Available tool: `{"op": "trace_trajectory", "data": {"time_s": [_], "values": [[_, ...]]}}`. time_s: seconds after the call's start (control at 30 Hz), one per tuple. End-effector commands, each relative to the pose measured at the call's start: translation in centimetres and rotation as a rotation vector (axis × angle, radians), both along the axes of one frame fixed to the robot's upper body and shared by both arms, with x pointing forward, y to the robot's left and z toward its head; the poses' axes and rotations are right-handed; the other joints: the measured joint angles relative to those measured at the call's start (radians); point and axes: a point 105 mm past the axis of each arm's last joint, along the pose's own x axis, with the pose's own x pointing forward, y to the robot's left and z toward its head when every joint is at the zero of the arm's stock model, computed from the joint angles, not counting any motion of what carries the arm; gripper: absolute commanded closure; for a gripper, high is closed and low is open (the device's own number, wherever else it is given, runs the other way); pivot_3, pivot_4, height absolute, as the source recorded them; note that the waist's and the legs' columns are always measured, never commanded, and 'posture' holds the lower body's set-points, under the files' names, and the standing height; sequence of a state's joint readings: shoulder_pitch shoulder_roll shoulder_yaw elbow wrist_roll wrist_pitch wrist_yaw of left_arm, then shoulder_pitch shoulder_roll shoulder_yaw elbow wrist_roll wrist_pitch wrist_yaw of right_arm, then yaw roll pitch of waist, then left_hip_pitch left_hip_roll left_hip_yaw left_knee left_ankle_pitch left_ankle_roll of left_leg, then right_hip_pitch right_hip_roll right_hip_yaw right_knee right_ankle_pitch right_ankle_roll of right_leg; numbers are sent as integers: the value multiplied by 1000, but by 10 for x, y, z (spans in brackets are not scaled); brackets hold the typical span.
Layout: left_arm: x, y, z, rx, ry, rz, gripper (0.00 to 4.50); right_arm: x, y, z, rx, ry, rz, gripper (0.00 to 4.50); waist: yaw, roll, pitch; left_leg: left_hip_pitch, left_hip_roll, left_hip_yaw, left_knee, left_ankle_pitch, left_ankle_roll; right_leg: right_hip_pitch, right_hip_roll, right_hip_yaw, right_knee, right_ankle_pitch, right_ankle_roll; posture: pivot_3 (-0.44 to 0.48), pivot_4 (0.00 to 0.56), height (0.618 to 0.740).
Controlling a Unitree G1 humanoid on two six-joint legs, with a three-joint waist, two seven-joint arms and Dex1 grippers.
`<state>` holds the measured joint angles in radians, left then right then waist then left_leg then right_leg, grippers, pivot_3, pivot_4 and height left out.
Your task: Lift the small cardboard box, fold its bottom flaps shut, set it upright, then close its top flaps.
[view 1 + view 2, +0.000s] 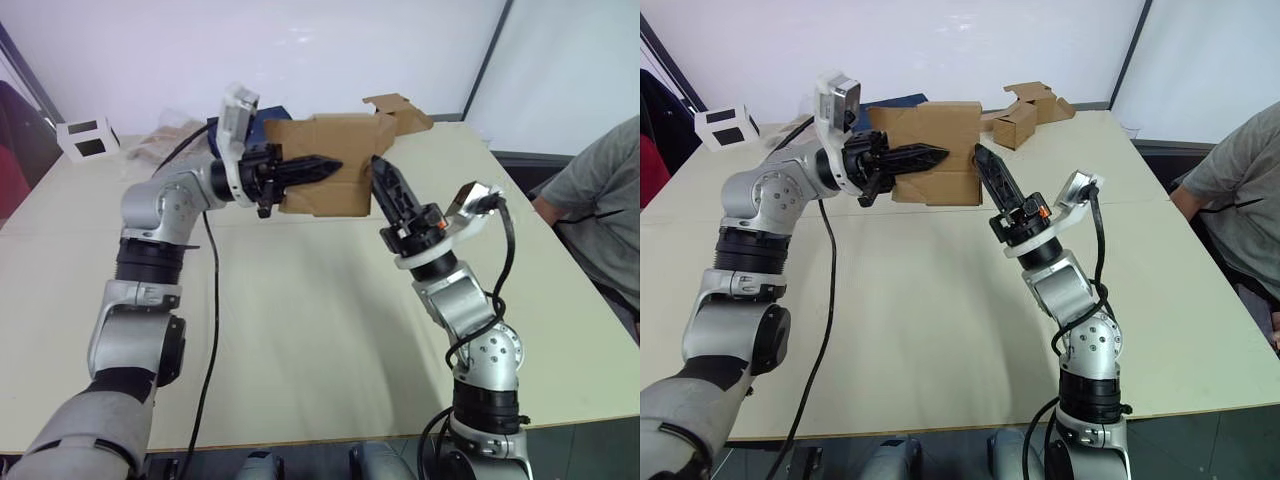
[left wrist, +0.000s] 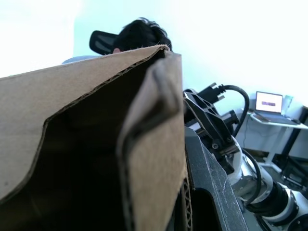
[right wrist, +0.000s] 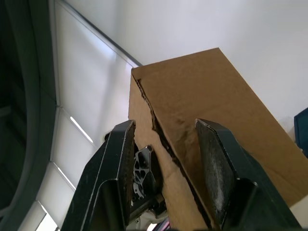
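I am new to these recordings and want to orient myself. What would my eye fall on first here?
First, the small cardboard box held up above the table between the two arms, over its far half. The left gripper lies across the box's front, and the right gripper, its fingers open, points up at the box's right edge. A seated person waits at the table's right side.

A person [image 1: 600, 200] is cut off by the frame edge; the small cardboard box [image 1: 930, 150] hides the table [image 1: 940, 330] behind it.
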<state>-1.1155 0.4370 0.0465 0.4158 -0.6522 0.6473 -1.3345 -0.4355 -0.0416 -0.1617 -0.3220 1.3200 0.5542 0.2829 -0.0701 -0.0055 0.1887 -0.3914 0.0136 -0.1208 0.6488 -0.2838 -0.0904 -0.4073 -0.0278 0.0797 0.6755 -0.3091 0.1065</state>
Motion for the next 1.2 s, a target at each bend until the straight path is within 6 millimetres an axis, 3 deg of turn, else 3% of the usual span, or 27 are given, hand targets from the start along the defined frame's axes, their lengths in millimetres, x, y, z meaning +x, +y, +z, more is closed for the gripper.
{"op": "trace_trajectory", "data": {"time_s": [0.03, 0.33, 0.5, 1.0, 1.1, 1.2], "values": [[-6, -1, 21, -24, -80, -7, 4500, -14, 2, 6, -35, -48, 31, 2493, 0, 0, 0, 0, 0, 0, 0, 0, 0, 0, 0, 0, 0, 0, 0, 0, 150, 740], [-5, -3, 21, -29, -80, -9, 4500, -21, 11, -1, -69, -37, 89, 2493, -1, 0, 0, 0, 0, 0, 0, 0, 0, 0, 0, 0, 0, 0, 0, 0, 150, 740], [-8, -6, 18, -22, -73, -29, 4500, -25, 29, -9, -142, -40, 136, 2493, 0, 0, 0, 0, 0, 0, 0, 0, 0, 0, 0, 0, 0, 0, 0, 0, 150, 740], [-4, 3, 24, -38, -75, 3, 4500, -11, -17, -3, -60, 1, 2, 2493, 0, 0, 0, 0, 0, 0, 0, 0, 0, 0, 0, 0, 0, 0, 0, 0, 150, 740], [-1, 3, 23, -44, -73, 18, 4500, -8, -16, -5, -59, 14, -8, 3220, 0, 0, 0, 0, 0, 0, 0, 0, 0, 0, 0, 0, 0, 0, 0, 0, 150, 740], [-1, 3, 24, -48, -74, 19, 4500, -7, -18, -7, -28, 33, -12, 4430, -1, 0, 0, 0, 0, 0, 0, 0, 0, 0, 0, 0, 0, 0, 0, 0, 150, 740]]}}
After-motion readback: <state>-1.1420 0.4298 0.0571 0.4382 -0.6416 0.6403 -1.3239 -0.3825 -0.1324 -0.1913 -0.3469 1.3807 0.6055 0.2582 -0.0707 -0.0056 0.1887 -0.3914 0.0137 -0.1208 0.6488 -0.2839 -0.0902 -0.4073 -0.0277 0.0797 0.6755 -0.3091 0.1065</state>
